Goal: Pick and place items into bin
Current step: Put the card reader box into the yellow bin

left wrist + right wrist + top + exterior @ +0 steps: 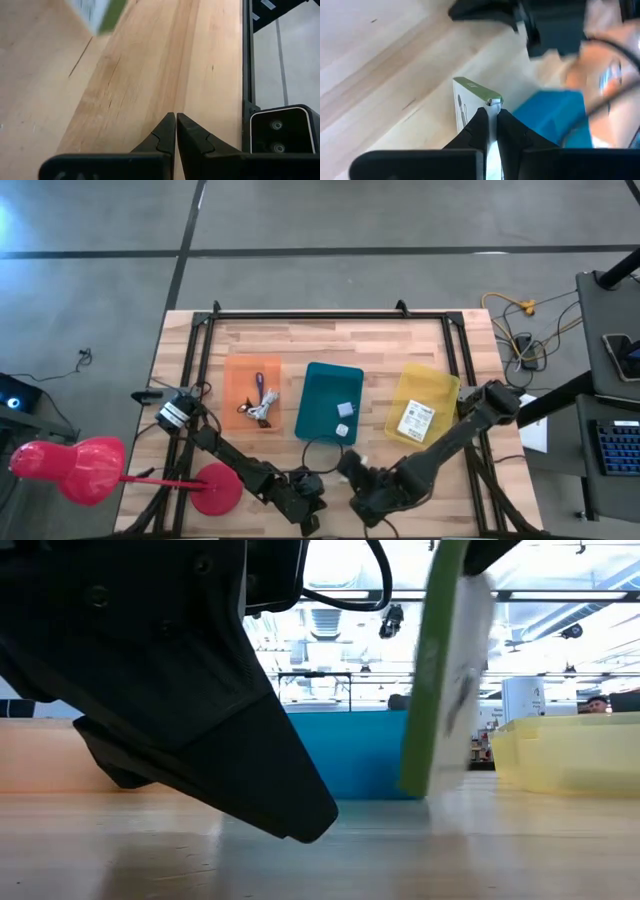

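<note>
Evenly bright throughout, lit from ceiling lights (330, 615) glaring white overhead. Soft shadows only, faint on the bench (150, 75). Heavily blurred beyond the right jaws: blue bin (555, 112) and left arm (540, 22) smeared. Motion-blurred packet (450, 670) too.

Matt wood-plank table (330, 340); 3 translucent plastic bins (330, 405).

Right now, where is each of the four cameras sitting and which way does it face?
High view: overhead, straight down on the table, three bins and both arms.
Low view: table height, level toward the blue bin; a dark arm fills its left.
Left wrist view: past the shut left hand along bare wood.
Right wrist view: past the right hand pinching a white packet.
Shared: that packet also shows in the low view.
</note>
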